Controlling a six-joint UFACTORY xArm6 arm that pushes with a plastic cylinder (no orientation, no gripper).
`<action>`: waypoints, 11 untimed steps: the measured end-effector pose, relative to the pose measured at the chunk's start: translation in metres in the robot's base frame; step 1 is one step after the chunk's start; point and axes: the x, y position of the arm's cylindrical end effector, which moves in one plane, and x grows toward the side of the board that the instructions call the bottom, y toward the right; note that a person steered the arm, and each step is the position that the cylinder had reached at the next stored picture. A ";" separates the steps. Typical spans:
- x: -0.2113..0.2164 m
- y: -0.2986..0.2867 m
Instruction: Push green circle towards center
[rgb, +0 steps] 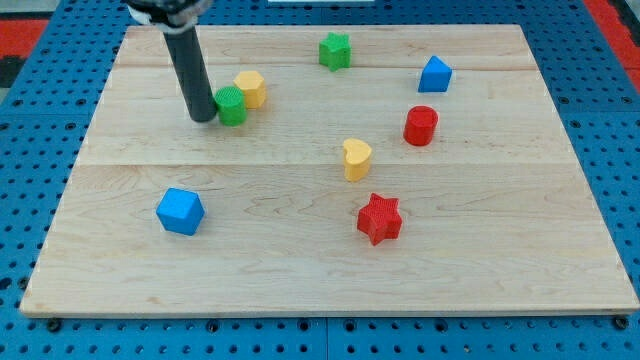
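The green circle (232, 105) sits in the upper left part of the wooden board (300, 270). It touches a yellow hexagon block (250, 88) just above and to its right. My tip (204, 118) is right against the green circle's left side, touching or nearly touching it. The dark rod rises from the tip to the view's top.
A green star (335, 50) lies near the top middle. A blue triangle (435, 74) and a red cylinder (421, 125) lie at the upper right. A yellow heart (356, 158) and a red star (380, 218) lie near the centre. A blue block (180, 211) lies at the lower left.
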 end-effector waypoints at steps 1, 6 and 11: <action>0.035 0.039; -0.013 -0.072; 0.007 0.054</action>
